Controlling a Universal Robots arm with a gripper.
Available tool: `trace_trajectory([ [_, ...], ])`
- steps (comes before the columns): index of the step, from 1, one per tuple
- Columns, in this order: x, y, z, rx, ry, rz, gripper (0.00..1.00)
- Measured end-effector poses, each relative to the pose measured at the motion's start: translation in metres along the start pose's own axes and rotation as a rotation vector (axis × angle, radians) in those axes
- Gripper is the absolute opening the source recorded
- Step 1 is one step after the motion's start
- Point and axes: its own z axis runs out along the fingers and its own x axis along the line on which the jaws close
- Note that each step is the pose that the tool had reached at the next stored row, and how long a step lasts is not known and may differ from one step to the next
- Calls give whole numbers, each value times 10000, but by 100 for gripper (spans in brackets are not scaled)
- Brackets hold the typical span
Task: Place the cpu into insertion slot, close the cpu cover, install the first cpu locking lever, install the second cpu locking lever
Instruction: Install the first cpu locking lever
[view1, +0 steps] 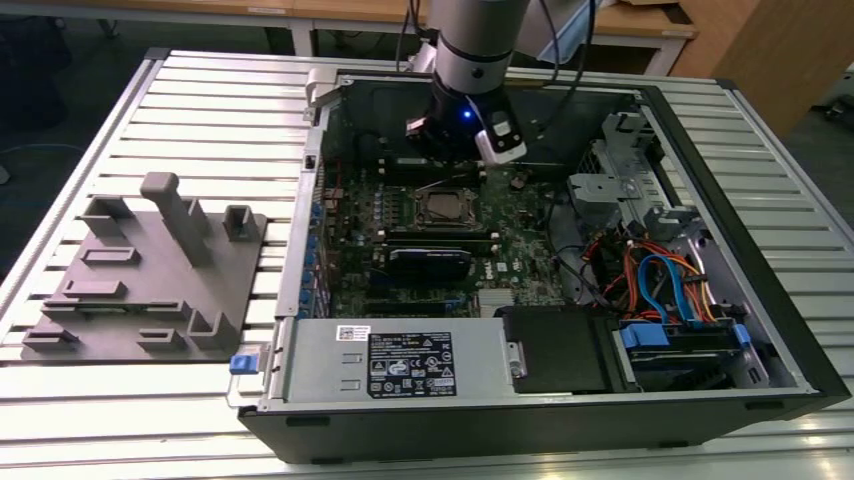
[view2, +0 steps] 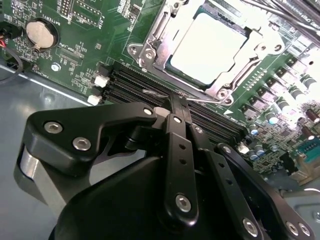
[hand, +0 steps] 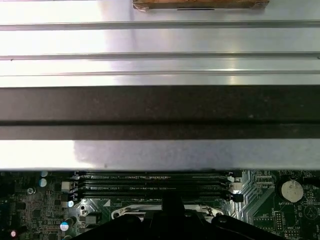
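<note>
**Sitting in its socket, chip under the frame plate**

The small, flat, square cpu (view2: 207, 47) with its pale silver-grey metal face lies in the square insertion slot (view1: 445, 208) on the green motherboard (view2: 90, 20). The face is glare-bright, so no marking can be made out on it. The thin silver metal cpu cover (view2: 152, 42) lies flat around it, and the chip shows through the cover's large window. The socket's dark inside is hidden under both. One corner of the plate is cut off by the edge of the second wrist view.

A thin silvery wire locking lever (view2: 200, 98) runs along the socket's near side, just beside the long black memory slots (view2: 130, 80). The black gripper (view2: 178, 102) has its fingers drawn together, with the tips at that wire. The wire is not pinched between them.

In the first wrist view the gripper's body covers most of the socket. The round silver coin battery (hand: 291, 190) sits off to one side.

In the exterior view the arm reaches down into the open black computer case (view1: 747, 300), which stands on a slatted metal table (view1: 200, 100). A grey moulded fixture tray (view1: 147, 270) lies toward the exterior view's left.
</note>
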Motion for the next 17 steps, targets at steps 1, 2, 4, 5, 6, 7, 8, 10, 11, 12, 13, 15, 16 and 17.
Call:
trace_trajectory([
  [1, -6, 0, 4, -1, 0, 0, 11],
  [2, -12, 0, 8, 0, 0, 0, 11],
  [4, -25, -1, 16, 1, 0, 0, 11],
  [5, -31, -2, 20, 2, 0, 0, 11],
  [6, -39, -2, 25, 2, 0, 0, 11],
  [7, -46, -3, 30, 4, 0, 0, 11],
  [8, -52, -3, 35, 7, 0, 0, 11],
  [10, -63, -4, 45, 12, 0, 0, 11],
  [11, -68, -5, 50, 14, 0, 0, 11],
  [12, -73, -5, 55, 17, 0, 0, 11],
  [13, -79, -6, 60, 19, 0, 1, 11],
  [15, -91, -7, 71, 23, -1, 1, 11],
  [16, -96, -8, 76, 25, -1, 0, 11],
  [17, -101, -8, 82, 28, -1, 0, 11],
])
